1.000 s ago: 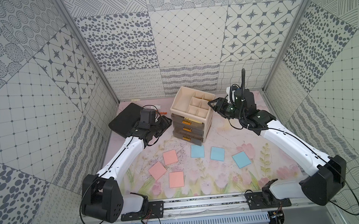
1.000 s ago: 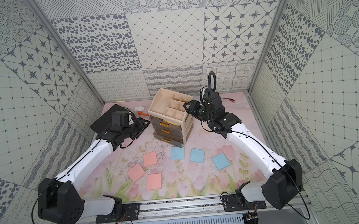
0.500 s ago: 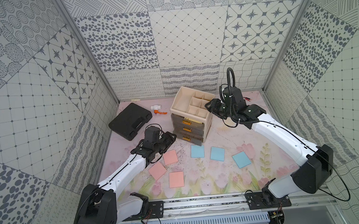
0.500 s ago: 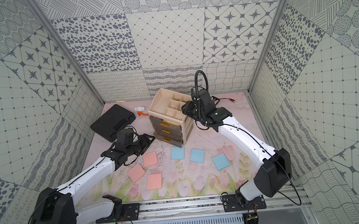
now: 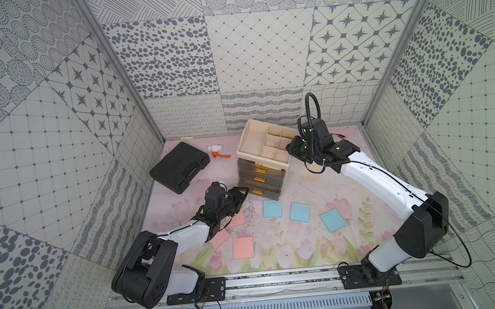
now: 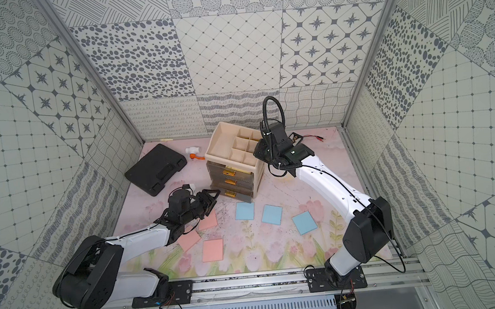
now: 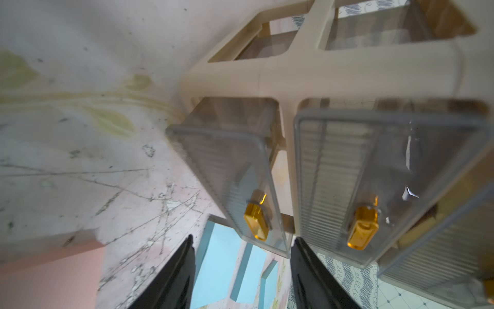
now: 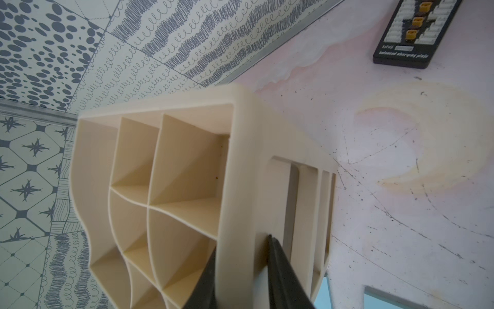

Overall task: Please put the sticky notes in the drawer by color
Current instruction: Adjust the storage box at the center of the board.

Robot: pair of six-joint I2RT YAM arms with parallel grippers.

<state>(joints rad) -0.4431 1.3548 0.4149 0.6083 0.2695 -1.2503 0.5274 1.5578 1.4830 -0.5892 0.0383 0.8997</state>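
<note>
- The drawer box (image 5: pixel 243 142) stands near the back of the tabletop (image 5: pixel 306 249). It is smooth cream plastic with round corners.
- Its top is an open tray. Thin walls split it into one long pocket and some small square ones.
- Under the tray sit three see-through drawers with ribbed fronts. Each has a shiny orange-yellow handle.
- In the left wrist view, the bottom drawer (image 7: pixel 230 171) and the middle drawer (image 7: pixel 361 174) stick out a little.
- In a top view, yellow paper (image 5: pixel 273 166) shows in the top drawer. I cannot tell how many sheets.
- Three pink sticky notes (image 5: pixel 243 247) lie flat on the tabletop in front of the box, close together. The left arm hides parts of two.
- Three blue sticky notes (image 5: pixel 299 212) lie in a row beside them, each a bit apart. One lies just in front of the bottom drawer.
- The notes are thin, flat paper squares.
- The left end effector (image 5: pixel 239 196) hangs low, just in front of the bottom drawer. Its black fingers (image 7: pixel 173 278) are spread apart with nothing between them.
- The right end effector (image 8: pixel 242 246) is clenched on the tray's side wall. One finger is inside a pocket and the other is outside.
- The tabletop is a pink mat with painted flowers and dark scratches.
- A black hard case (image 5: pixel 180 167) lies flat beside the box.
</note>
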